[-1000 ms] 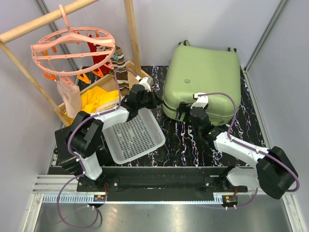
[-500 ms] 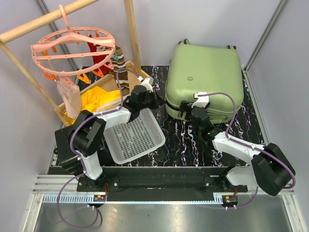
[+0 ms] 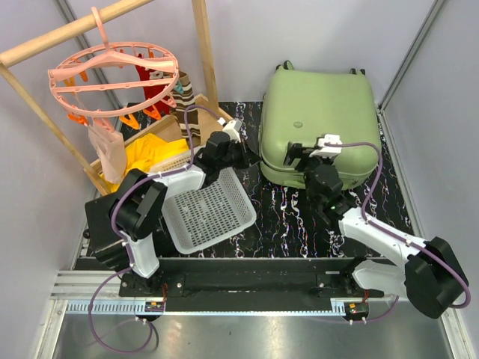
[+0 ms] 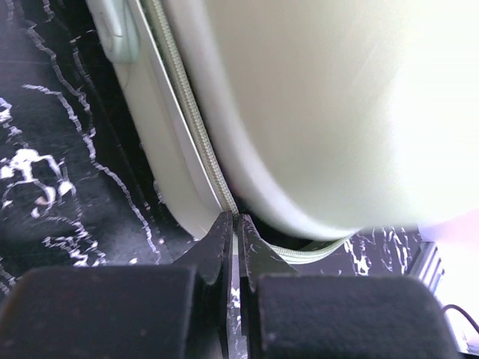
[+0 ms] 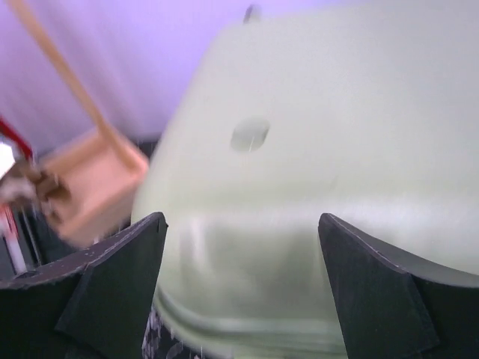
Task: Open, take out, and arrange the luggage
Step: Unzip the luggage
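The luggage (image 3: 318, 112), a large light-green hard-shell suitcase, lies flat at the back right of the table. My left gripper (image 3: 251, 158) is at its near left corner. In the left wrist view, the left gripper (image 4: 236, 221) is shut, its tips pressed against the zipper seam (image 4: 196, 127). Whether they pinch a pull tab is hidden. A loose stretch of zipper tape (image 4: 310, 251) curves under the shell there. My right gripper (image 3: 298, 155) is open at the suitcase's front edge. In the right wrist view, the right gripper (image 5: 239, 250) faces the blurred green shell (image 5: 329, 172), not touching it.
A white perforated basket (image 3: 206, 211) lies under my left arm. A wooden box with yellow cloth (image 3: 150, 154) is behind it. A wooden rack (image 3: 203, 52) holds a pink round hanger (image 3: 112, 75). Walls close in on both sides and behind the suitcase.
My left gripper stayed shut at the suitcase corner. My right gripper, still open, moved right and farther back along the front edge. The suitcase shifted slightly right.
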Controlling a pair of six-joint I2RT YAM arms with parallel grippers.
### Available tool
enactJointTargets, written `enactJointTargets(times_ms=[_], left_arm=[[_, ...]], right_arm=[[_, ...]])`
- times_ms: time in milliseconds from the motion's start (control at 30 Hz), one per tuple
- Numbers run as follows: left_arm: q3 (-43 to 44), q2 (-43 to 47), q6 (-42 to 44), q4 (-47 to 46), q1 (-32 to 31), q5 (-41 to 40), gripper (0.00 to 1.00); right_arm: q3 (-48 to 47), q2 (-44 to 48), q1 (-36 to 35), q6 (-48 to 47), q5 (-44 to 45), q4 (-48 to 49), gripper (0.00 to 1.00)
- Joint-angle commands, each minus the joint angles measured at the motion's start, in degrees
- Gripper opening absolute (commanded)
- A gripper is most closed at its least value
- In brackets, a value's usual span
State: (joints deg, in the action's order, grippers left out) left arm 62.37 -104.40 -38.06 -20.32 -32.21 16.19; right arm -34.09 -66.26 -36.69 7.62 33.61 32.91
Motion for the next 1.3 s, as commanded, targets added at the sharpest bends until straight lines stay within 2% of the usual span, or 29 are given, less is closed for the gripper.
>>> enactJointTargets(times_ms=[0,167,267,300,433,533,600,633,667,733,800,900,967,1067,1100,1133,1167,1267], left_arm=[[2.3,-2.7,2.2,1.8,0.7,-3.8,0.0],[6.0,-4.0,2.7,1.2,-0.3,-2.7,0.0],[8.1,-5.6,3.1,2.6,-0.6,-2.7,0.0],[8.3,-6.2,2.6,2.0,-0.6,-2.5,0.0],[8.2,-6.4,2.1,1.9,-0.1,-2.7,0.0],[7.7,-5.8,2.4,1.5,-0.1,-2.0,0.0],[7.5,-5.6,2.8,2.3,-0.1,-1.9,0.0],[7.4,-5.1,3.3,2.7,-0.1,-1.8,0.0],[7.2,-5.0,3.4,3.3,-0.1,-1.7,0.0],[6.5,-4.4,4.0,3.8,-0.1,-2.2,0.0],[5.8,-3.7,4.3,4.3,-0.1,-2.3,0.0],[4.3,-2.0,5.8,4.1,0.0,-2.1,0.0],[3.9,-0.5,6.9,3.9,-0.1,-1.5,0.0],[3.9,1.4,9.2,3.8,-0.2,-0.5,0.0],[4.1,2.9,10.4,3.8,-0.2,0.1,0.02],[4.2,3.6,10.8,3.9,-0.2,0.1,0.09],[4.3,4.6,11.2,4.4,-0.2,0.0,0.33],[3.7,8.8,12.6,5.5,-0.3,-1.4,0.64]], right_arm=[[-3.5,2.0,2.8,-5.3,4.4,14.7,0.91],[-4.0,2.0,2.8,-4.7,4.3,12.7,0.92],[-5.0,3.9,4.0,-2.6,5.6,5.1,0.94],[-5.8,4.6,4.9,-1.4,4.7,-1.0,0.96],[-8.1,8.7,17.0,8.3,-11.5,-18.8,0.95],[-9.0,14.0,20.2,8.8,-14.1,-26.7,0.97],[-13.2,15.2,25.3,9.4,-16.0,-32.5,0.98],[-15.2,14.4,27.4,10.0,-20.3,-35.6,0.98],[-17.4,13.1,32.3,10.0,-23.1,-37.5,0.98],[-24.5,7.1,36.3,10.0,-30.4,-42.6,0.98],[-30.2,0.6,44.3,10.9,-37.3,-45.2,1.0],[-35.2,-7.1,50.6,11.7,-44.4,-43.5,1.0],[-37.6,-11.1,52.4,11.2,-46.4,-41.6,1.0],[-41.1,-19.0,57.0,13.0,-55.7,-35.8,1.0],[-41.4,-22.4,58.1,14.7,-61.9,-33.5,1.0],[-41.4,-24.0,60.1,15.5,-64.0,-30.9,1.0],[-41.2,-25.3,60.9,16.5,-65.2,-28.7,0.99],[-37.4,-27.1,62.8,16.5,-71.2,-23.3,0.98]])
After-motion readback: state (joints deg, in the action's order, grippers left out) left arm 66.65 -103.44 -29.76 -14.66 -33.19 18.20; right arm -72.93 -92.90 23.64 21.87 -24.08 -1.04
